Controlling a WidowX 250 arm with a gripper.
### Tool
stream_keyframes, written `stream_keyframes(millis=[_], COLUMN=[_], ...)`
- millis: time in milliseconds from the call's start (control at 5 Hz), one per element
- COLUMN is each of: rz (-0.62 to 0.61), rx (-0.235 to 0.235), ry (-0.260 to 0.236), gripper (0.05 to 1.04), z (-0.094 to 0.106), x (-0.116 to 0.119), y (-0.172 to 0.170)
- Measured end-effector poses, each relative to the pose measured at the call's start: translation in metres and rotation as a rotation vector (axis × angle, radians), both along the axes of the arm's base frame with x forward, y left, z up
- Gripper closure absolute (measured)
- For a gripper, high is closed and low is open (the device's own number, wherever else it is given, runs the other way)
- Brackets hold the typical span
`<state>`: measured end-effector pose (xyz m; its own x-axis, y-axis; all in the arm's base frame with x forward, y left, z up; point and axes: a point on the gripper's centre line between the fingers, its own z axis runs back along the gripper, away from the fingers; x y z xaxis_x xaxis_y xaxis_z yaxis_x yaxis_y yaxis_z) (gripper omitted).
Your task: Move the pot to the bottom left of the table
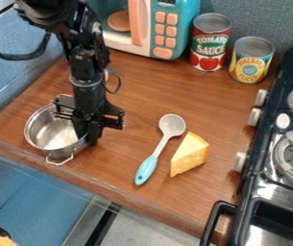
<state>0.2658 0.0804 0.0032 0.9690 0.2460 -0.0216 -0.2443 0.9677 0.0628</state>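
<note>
A shiny silver metal pot (46, 129) with wire handles sits at the lower left of a brown wood-grain table (219, 120), close to the front edge, as a black two-finger gripper (88, 136) hangs at its right-hand rim; how far the jaws are parted, and whether they have hold of the metal, cannot be told from this angle. The pot appears to be at or very near its goal, leaving little more than a careful release; the chief danger is a further shove toward the front, which could carry the base past the edge and send the pot over. A crooked lift, with the gripper snagging on the thin rim, could tip the pot or drag it back out of the corner; a grip off to one side, as any hold here would be, could also let the round body swing or twist. To the right, a grey-headed spoon with a turquoise handle (147, 168) lies just beside a yellow toy cheese wedge (190, 153); both seem safe unless the black robot arm (88, 93) pulls away low and sideways, sweeping them toward the black toy stove (267, 190).
</note>
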Motion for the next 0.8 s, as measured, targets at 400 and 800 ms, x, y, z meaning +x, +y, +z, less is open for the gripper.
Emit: stream_keyframes(millis=[400, 800], rz=[0.003, -0.068], rx=[-0.020, -0.030], ry=[-0.058, -0.104], gripper=[0.216, 0.080], z=[0.024, 0.047], x=[0.003, 0.009], y=[-0.005, -0.022])
